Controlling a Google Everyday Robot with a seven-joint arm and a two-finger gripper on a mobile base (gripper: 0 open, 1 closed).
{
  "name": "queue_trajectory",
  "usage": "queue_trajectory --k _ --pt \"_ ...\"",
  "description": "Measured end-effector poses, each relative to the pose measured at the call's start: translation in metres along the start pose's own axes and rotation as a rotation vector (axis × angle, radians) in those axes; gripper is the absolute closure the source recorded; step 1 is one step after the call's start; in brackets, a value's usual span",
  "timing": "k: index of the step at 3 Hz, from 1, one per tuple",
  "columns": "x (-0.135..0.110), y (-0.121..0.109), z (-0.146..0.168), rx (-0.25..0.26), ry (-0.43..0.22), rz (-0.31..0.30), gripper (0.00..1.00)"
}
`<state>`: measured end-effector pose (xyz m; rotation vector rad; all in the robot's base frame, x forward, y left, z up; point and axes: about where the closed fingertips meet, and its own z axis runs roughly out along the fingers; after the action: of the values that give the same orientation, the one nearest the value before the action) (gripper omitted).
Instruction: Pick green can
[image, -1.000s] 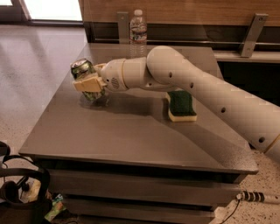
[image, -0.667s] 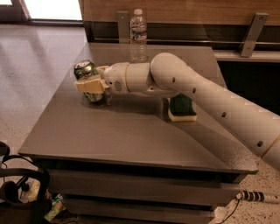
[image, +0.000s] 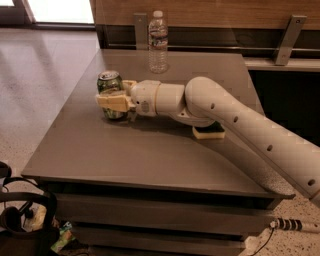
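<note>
The green can (image: 109, 82) stands upright on the left part of the grey table (image: 150, 160), its silver top showing. My gripper (image: 116, 95) reaches it from the right. One cream finger (image: 114, 103) crosses the can's front and the other lies behind it, and the gripper is starting to open. The can's base looks to be resting on the table. My white arm stretches from the lower right across the table.
A clear plastic water bottle (image: 158, 42) stands at the table's far edge. A yellow sponge (image: 210, 133) lies mostly hidden under my arm. A wooden wall with a metal rail (image: 285, 32) runs behind. Cables and dark gear (image: 22, 215) lie on the floor at lower left.
The view has not shifted. My arm has swung over the sponge and now hides most of it. The gripper stays at the can.
</note>
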<state>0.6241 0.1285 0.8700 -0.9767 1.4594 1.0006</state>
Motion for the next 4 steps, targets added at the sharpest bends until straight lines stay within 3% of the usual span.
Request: queue_trajectory --k 1,2,3,4 --pt "-0.0008 0.0028 0.0040 -0.009 0.003 -0.002 0.66" --pt "-0.0010 0.0042 0.0055 -0.012 0.003 -0.002 0.43" --pt "-0.0015 0.0065 0.0080 -0.018 0.003 -0.003 0.12" --pt "-0.0017 0.0078 0.0094 -0.021 0.003 -0.003 0.00"
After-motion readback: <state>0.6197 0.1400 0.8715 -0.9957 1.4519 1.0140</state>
